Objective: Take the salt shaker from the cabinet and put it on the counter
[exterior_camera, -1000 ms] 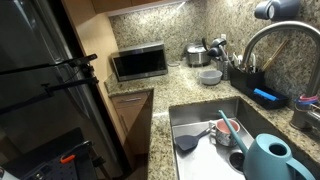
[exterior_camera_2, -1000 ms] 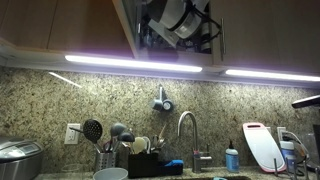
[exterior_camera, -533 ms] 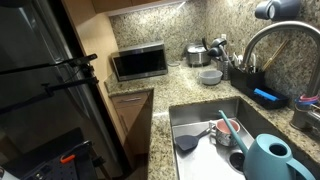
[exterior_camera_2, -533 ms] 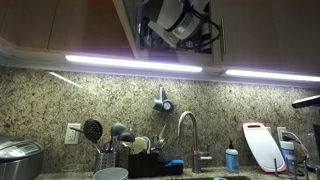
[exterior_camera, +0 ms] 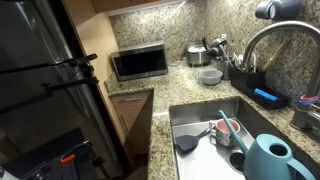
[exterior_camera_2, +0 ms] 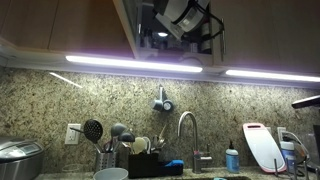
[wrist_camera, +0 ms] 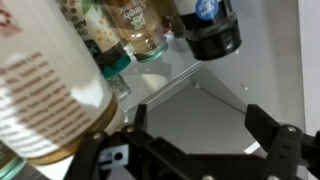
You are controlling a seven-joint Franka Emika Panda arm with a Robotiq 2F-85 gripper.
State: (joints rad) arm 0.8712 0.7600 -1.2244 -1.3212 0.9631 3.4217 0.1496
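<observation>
Presently: gripper inside the cabinet, jaws spread, nothing held

Cabinet stands open above the strip lights, and the arm reaches up into it in an exterior view. In the wrist view the gripper sits inside the cabinet over its white shelf. Its two black fingers are spread wide, with bare shelf showing between them and nothing grasped.

At least four containers stand in the cabinet, beyond the fingers.
- **Left:** a large jar with a pale printed label, blurred and closest to the camera.
- **Middle:** two clear spice jars, one with brown contents.
- **Right:** a bottle with a blue label and a black cap.

Most labels are unreadable, so which of these is the salt shaker cannot be told. All are in the cabinet, none between the jaws.

Counter, speckled granite, lies below the cabinet and well apart from the gripper. From left to right it carries a microwave, a rice cooker and a bowl.
</observation>
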